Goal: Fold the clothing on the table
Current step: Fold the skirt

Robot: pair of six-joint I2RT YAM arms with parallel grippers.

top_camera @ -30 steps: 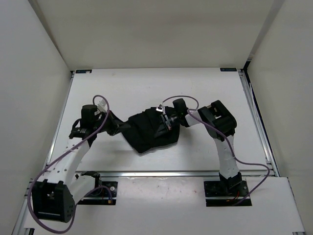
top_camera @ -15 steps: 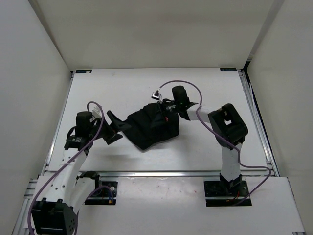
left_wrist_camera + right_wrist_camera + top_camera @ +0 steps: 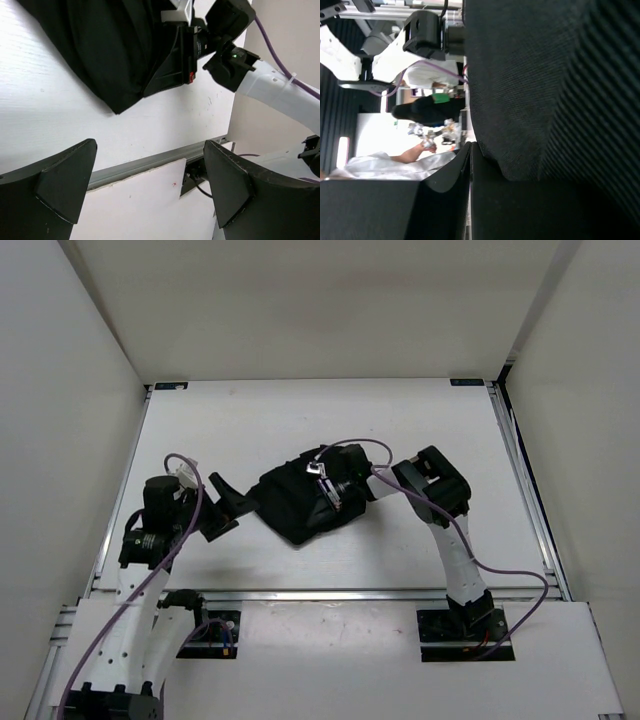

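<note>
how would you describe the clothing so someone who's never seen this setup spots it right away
On the white table, near its middle between the two arms, lies the clothing, a crumpled black fabric heap. Unlike the hard black left end effector open beside it, it is soft and creased, with the right end effector shut over it near its front edge.

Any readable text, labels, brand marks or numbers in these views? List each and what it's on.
No text is legible in any view.
Small blue tags at the far corners of the white table: too small to read.
Small white part on the right arm's wrist, over the black fabric clothing: blurred, no lettering can be made out.
</note>
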